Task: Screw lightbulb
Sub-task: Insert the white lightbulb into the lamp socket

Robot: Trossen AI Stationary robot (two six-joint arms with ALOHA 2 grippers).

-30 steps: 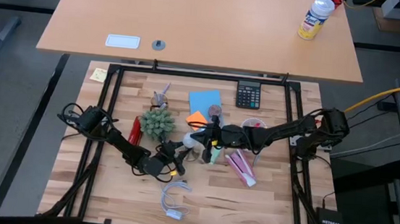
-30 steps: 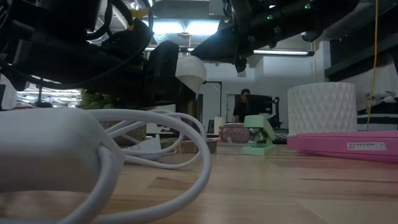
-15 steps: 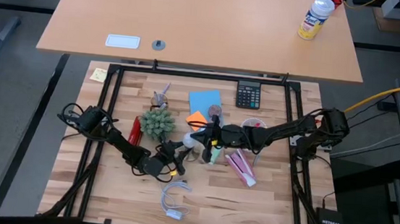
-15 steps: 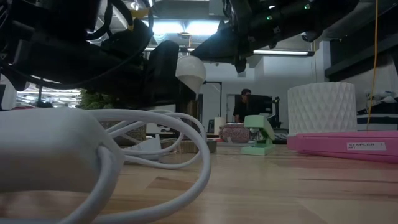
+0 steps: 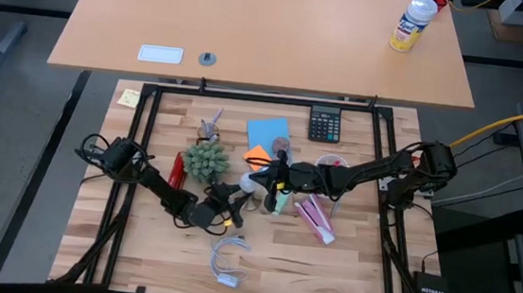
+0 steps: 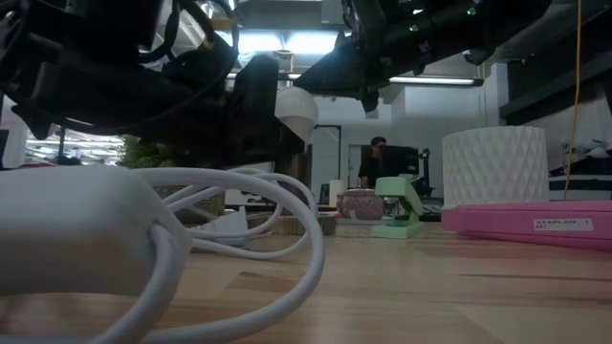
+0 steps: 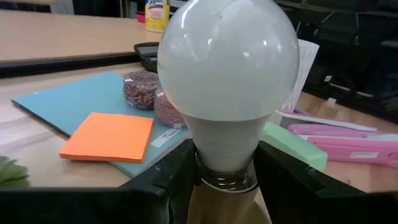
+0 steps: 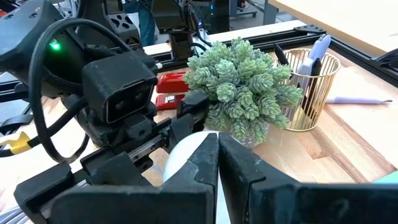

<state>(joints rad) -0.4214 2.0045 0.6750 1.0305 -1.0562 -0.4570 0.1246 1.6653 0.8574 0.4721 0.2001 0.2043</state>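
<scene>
lightbulb (image 7: 227, 74) base clamped between left fingers (image 7: 163, 177) — right fingers (image 8: 205, 163) clenched, empty, just beside globe

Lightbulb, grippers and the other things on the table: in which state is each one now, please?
lightbulb: held by its metal screw base, off the table.
left gripper: shut on the lightbulb.
right gripper: shut, empty, close to the lightbulb.
white cord: lying looped on the table.
plant: upright.
wire pen holder: upright, pens inside.
pink stapler: lying closed.
</scene>
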